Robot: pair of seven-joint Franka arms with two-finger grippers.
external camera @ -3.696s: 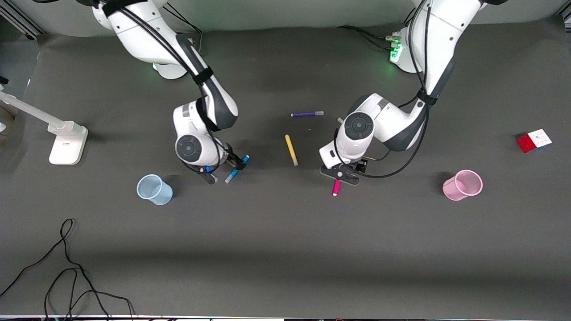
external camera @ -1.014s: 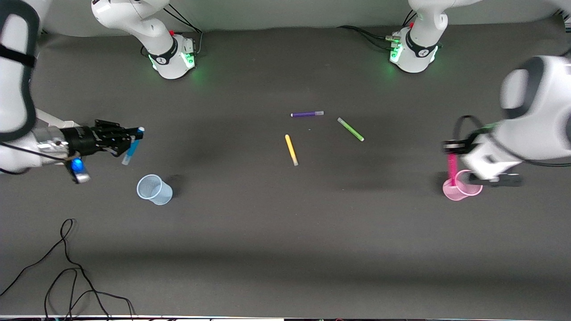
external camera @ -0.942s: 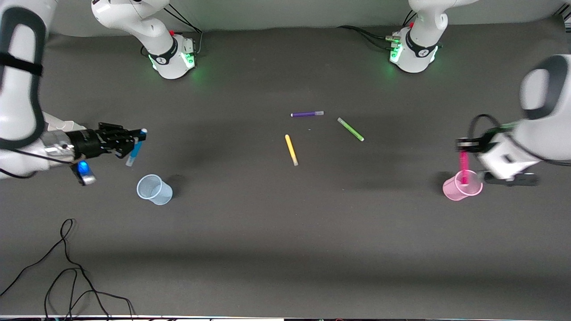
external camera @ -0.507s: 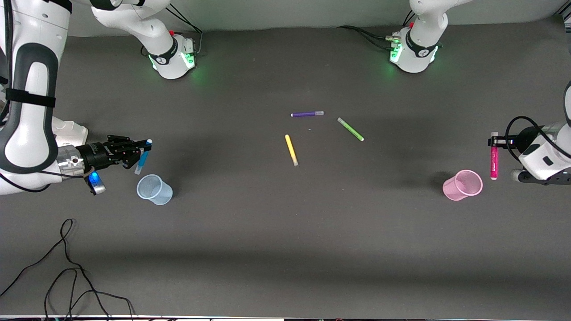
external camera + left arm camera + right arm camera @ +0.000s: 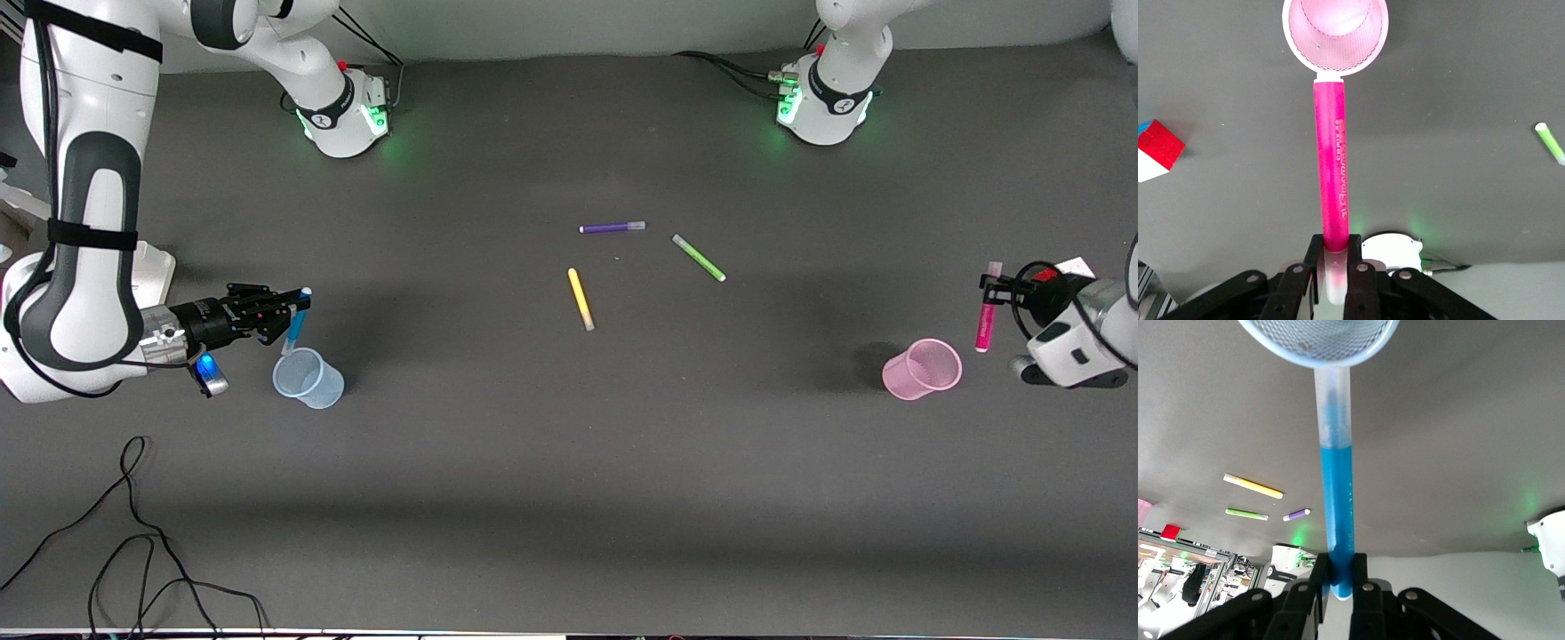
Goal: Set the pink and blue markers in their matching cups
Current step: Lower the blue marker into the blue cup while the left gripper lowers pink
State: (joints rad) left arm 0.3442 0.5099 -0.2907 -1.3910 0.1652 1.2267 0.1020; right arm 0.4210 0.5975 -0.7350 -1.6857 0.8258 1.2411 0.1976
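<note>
Gripping upright markers, right fingers (image 5: 286, 313) clamp blue marker (image 5: 292, 331), left fingers (image 5: 996, 284) magenta-pink marker (image 5: 984, 320).

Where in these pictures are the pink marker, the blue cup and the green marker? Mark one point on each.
pink marker (image 5: 1331, 167): left wrist view, middle of its magenta barrel.
blue cup (image 5: 316, 391): front view, its translucent side wall.
green marker (image 5: 699, 258): front view, middle of its barrel.

Both robot arms are smooth white with dark grey patches at the joints. Black cables run along them, tied on with black straps. Their round bases glow green. The grippers are black with small silver screws.
</note>
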